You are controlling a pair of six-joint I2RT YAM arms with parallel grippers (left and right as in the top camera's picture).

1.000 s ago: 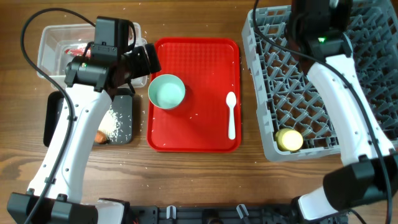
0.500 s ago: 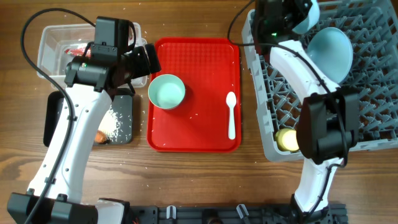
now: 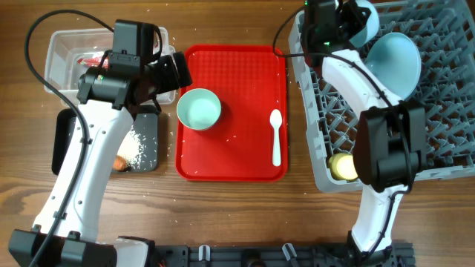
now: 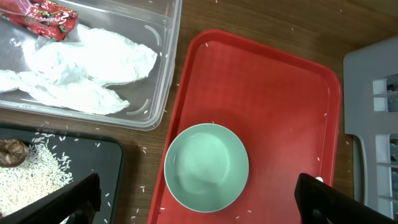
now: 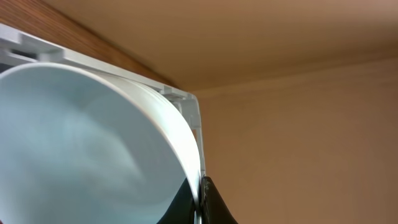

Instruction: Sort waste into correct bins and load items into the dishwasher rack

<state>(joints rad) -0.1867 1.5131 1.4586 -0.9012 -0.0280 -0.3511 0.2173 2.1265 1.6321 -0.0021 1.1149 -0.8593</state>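
Observation:
My left gripper (image 4: 199,208) is open and empty, high above and beside a pale teal bowl (image 4: 206,165) on the red serving tray (image 4: 273,93); in the overhead view the gripper (image 3: 169,74) sits at the tray's left edge near the bowl (image 3: 199,109). My right gripper (image 5: 200,200) is shut on the rim of the pale blue bowl (image 5: 81,143), held at the far left corner of the dishwasher rack (image 3: 445,148); the bowl (image 3: 365,21) shows there overhead. A second teal bowl (image 3: 395,61) stands in the rack, and the yellow cup (image 3: 345,166) sits at its front left. The white spoon (image 3: 276,137) lies on the tray.
The clear tub (image 4: 163,81) holds white napkins (image 4: 87,62) and the red wrapper (image 4: 43,15). The black tray (image 3: 148,141) holds rice (image 4: 28,180) and a brown scrap (image 4: 9,152); an orange carrot piece (image 3: 119,163) is at its front. Rice grains lie scattered around.
My right arm has swung to the rack's far left corner with the pale blue bowl, uncovering the teal bowl standing in the rack. The left arm has not moved.

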